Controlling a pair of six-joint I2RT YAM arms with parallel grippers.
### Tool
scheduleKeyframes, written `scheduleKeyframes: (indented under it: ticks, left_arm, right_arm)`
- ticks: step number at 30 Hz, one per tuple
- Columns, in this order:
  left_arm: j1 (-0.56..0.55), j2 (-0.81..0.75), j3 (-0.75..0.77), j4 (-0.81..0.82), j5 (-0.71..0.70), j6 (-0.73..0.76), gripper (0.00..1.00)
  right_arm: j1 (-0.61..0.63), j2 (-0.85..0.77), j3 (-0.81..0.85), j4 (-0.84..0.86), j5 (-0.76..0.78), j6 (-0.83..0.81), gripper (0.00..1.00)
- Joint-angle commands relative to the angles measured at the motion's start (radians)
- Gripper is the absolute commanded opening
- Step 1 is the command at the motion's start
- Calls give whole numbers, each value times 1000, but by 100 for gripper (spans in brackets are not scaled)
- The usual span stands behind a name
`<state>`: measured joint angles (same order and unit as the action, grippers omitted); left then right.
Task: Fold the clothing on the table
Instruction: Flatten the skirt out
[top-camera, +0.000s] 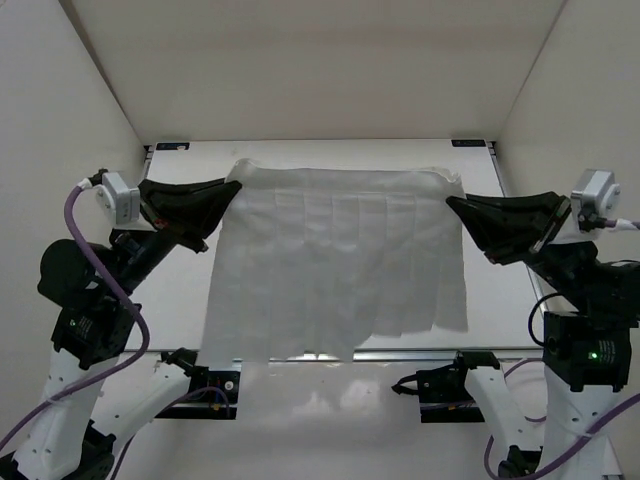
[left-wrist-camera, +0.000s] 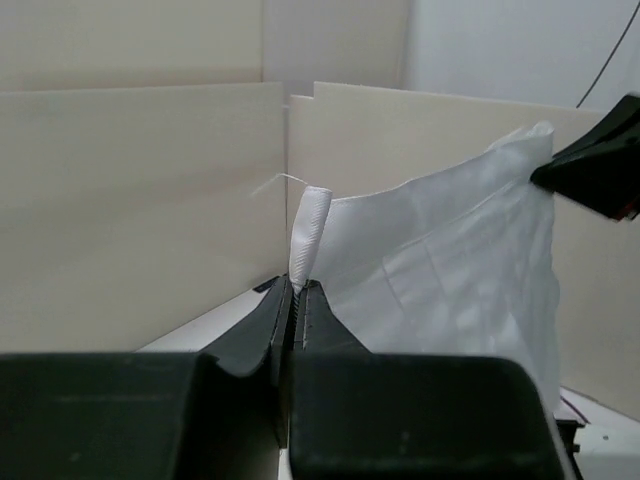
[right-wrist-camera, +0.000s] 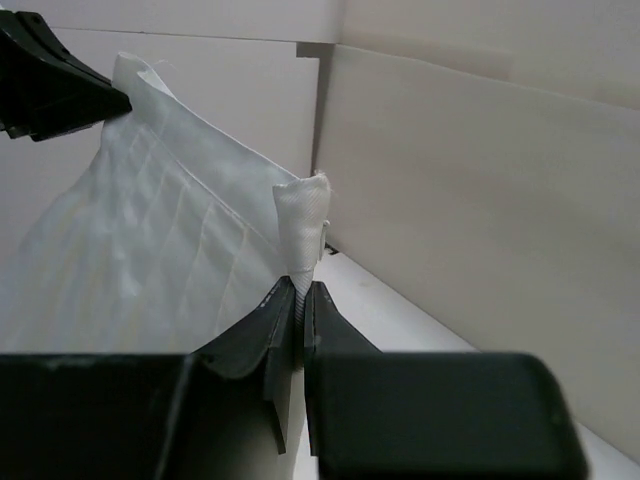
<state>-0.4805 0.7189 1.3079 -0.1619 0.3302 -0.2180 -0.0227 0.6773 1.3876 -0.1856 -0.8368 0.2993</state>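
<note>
- Closest to the lens in the wrist cams: the black two-finger left gripper (left-wrist-camera: 297, 292). Its jaws are pinched tight on a rolled-up corner of the thin white pleated fabric garment (left-wrist-camera: 450, 260), w/ a twist of cloth poking up above the tips.
- Same deal w/ the black right gripper (right-wrist-camera: 300, 292): clamped on the other top corner, fabric bunched above it.
- Wrist cams show the actual pinch + the opposite gripper's tip across the cloth.
- Top cam can't show the pinch but gives the whole pic. The garment is held up over the large flat white table (top-camera: 180, 300), spread btwn both grippers, uneven hem reaching the near metal rail (top-camera: 420, 352) in that view.
- Pose: both arms raised, grippers pointing inward at each other from left & right.
</note>
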Motion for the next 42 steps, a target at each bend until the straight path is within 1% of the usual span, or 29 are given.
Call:
scheduleKeyframes:
  ticks: [1, 4, 5, 7, 8, 9, 11, 12, 13, 16, 18, 21, 23, 24, 26, 27, 28, 29, 30, 31, 33, 34, 35, 36, 37, 38, 39, 40, 42]
  left_arm:
    - [10, -9, -31, -6, -390, 49, 0]
    - [-17, 40, -177, 125, -421, 43, 0]
    - [11, 69, -235, 148, -402, 20, 0]
    - [89, 126, -326, 260, -315, -67, 0]
    - [147, 166, -411, 338, -268, -95, 0]
    - [170, 189, -458, 378, -261, -137, 0]
    - [177, 298, -599, 470, -309, -149, 0]
    - [171, 330, -620, 531, -328, -132, 0]
    - [165, 406, -657, 589, -329, -98, 0]
    - [155, 619, -613, 640, -384, -44, 0]
    - [172, 777, -534, 679, -373, -34, 0]
    - [209, 942, -423, 706, -352, -46, 0]
    - [226, 1026, -350, 726, -339, -57, 0]
    - [239, 1083, -304, 726, -335, -66, 0]
    - [255, 1164, -227, 726, -321, -77, 0]
    - [264, 1210, -185, 726, -315, -87, 3]
    - [266, 1234, -159, 717, -307, -89, 4]
    - [272, 1275, -118, 707, -301, -110, 8]
    - [278, 1307, -90, 693, -304, -113, 17]
    - [269, 1321, -75, 691, -312, -127, 24]
    - [273, 1376, -20, 668, -300, -135, 79]
    - [275, 1389, 10, 659, -304, -144, 99]
    - [269, 1410, 28, 641, -319, -133, 98]
    - [269, 1419, 59, 612, -326, -132, 99]
    - [267, 1444, 103, 592, -321, -121, 98]
    - [264, 1449, 134, 544, -329, -113, 99]
    - [263, 1474, 189, 518, -329, -112, 99]
    - [264, 1496, 239, 501, -329, -115, 99]
    - [266, 1534, 313, 449, -329, -133, 99]
  right_arm:
    - [-60, 56, -173, 40, 180, 33, 0]
    - [-48, 97, -362, 141, 183, 73, 0]
    - [-33, 113, -398, 164, 200, 90, 0]
    - [13, 180, -493, 211, 256, 58, 0]
    - [48, 224, -527, 224, 306, 41, 0]
    - [79, 252, -541, 235, 342, 14, 0]
    - [101, 346, -565, 248, 338, -8, 0]
    - [95, 423, -578, 276, 331, -15, 0]
    - [99, 508, -585, 305, 334, -9, 0]
    - [93, 709, -559, 403, 317, 10, 0]
    - [99, 871, -456, 416, 321, -12, 0]
    - [106, 1023, -322, 384, 305, -54, 0]
    - [98, 1177, -170, 356, 288, -63, 0]
    - [89, 1211, -142, 353, 282, -66, 0]
    - [83, 1332, -18, 357, 274, -72, 0]
    - [75, 1355, 7, 360, 277, -69, 0]
    - [73, 1408, 68, 353, 272, -86, 0]
    - [72, 1462, 140, 318, 275, -97, 0]
    - [73, 1516, 219, 307, 289, -109, 0]
    - [70, 1539, 250, 264, 301, -124, 1]
    - [73, 1625, 380, 197, 314, -140, 20]
    - [69, 1639, 395, 193, 302, -132, 40]
    - [64, 1651, 401, 195, 297, -131, 48]
    - [61, 1653, 406, 204, 294, -129, 61]
    - [64, 1650, 409, 206, 298, -126, 71]
    - [60, 1653, 424, 195, 306, -130, 75]
    - [64, 1657, 441, 189, 320, -146, 83]
    - [67, 1659, 450, 189, 343, -146, 89]
    - [76, 1671, 482, 152, 357, -158, 92]
